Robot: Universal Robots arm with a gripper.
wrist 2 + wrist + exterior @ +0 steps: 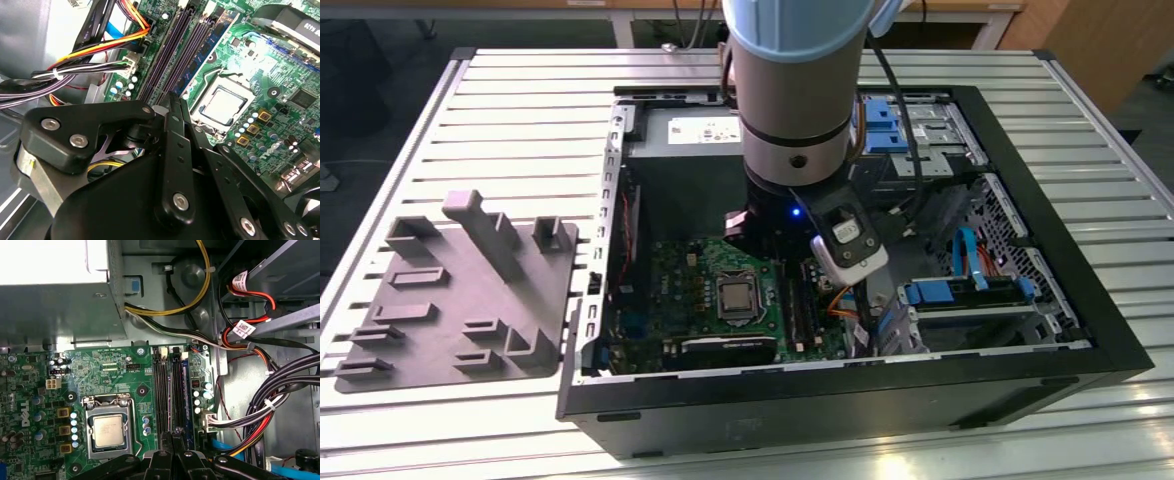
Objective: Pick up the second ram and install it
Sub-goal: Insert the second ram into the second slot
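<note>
Arm down inside open computer case, gripper over memory sockets.

Exterior view: slatted table (520, 90) carries the computer case (854, 400); the arm (794, 90) reaches in from 12 o'clock. Gray fixture (454, 300) lies on the table at 9 o'clock of the case. Motherboard (680, 290) lies on the case floor, memory sockets (167, 390) at 3 o'clock of the processor (107, 431). In both wrist views the gripper (172, 97) hangs over the sockets, tips drawn together; anything between them, cannot tell. One memory stick (216, 32) stands seated in a socket; whether it is the second ram, cannot tell.
</note>
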